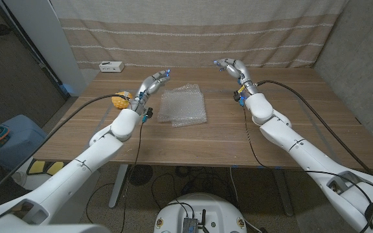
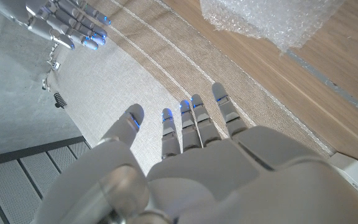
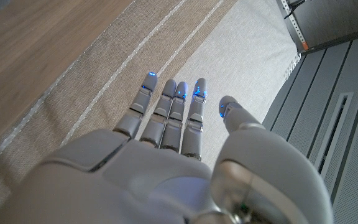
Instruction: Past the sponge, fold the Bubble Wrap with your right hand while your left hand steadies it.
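Note:
A clear sheet of bubble wrap [image 1: 182, 107] lies on the wooden table [image 1: 290, 97] between my two arms; its edge also shows in the left wrist view as bubble wrap [image 2: 272, 18]. My left hand [image 1: 153, 83] hovers open just left of the sheet, fingers stretched toward the back edge. My right hand [image 1: 234, 66] is raised open to the right of the sheet, well apart from it. A yellow sponge [image 1: 122, 99] sits beside my left wrist. The left hand [image 2: 185, 155] and right hand [image 3: 179, 143] each show straight fingers holding nothing.
A white power strip [image 1: 111, 65] lies at the table's back left corner. A striped beige curtain [image 1: 193, 32] hangs behind the table. A blue bin [image 1: 11, 139] stands on the floor at the left.

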